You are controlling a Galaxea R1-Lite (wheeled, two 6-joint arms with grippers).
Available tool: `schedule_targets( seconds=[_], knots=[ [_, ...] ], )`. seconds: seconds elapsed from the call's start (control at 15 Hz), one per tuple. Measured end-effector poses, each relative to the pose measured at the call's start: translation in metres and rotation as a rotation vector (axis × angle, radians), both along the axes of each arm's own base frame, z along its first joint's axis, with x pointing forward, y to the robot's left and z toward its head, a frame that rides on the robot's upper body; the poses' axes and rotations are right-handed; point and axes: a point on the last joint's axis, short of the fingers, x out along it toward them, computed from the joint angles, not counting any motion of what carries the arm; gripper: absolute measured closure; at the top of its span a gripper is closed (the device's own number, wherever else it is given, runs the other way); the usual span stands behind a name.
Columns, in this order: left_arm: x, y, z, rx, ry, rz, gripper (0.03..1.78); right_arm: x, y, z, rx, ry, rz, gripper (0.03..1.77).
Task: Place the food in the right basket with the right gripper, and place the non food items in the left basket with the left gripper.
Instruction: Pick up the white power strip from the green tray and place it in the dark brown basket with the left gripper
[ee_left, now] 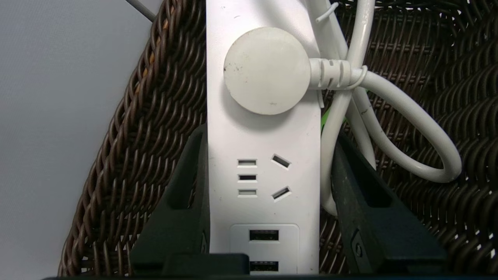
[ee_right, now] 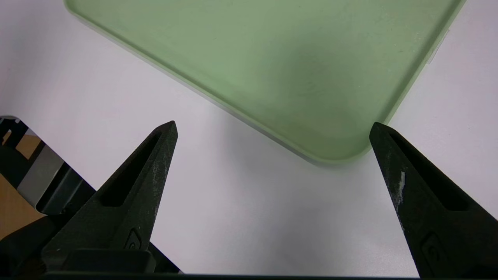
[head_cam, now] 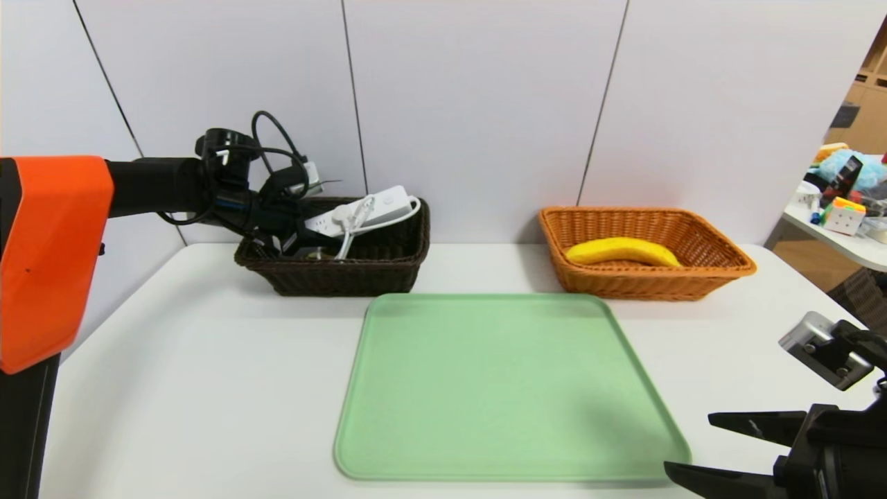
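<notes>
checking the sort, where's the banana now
In the head view the banana lies inside the orange-tan basket at the table's far right, behind the green tray.

No legible text, brand, number or sign anywhere. Power strip point(ee_left: 264, 155) face: only socket slots and USB ports, no printed marking. Round plug point(ee_left: 267, 70) at 12 o'clock of the sockets: blank, few dark specks. Right gripper point(ee_right: 272, 128) finger: small embossed mark near base at 7 o'clock, unreadable. Clutter on side table point(head_cam: 842, 232) at 3 o'clock of head view: printing too small to read.
</notes>
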Motion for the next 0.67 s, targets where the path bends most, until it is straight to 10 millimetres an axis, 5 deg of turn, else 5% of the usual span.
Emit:
schedule_targets(
  seconds=[0.67],
  knots=[
    [-0.0004,0.0,0.001,0.0,-0.002,0.0,0.88,0.0004,0.0002,0.0008,0.001,-0.002,0.0,0.1]
  ],
)
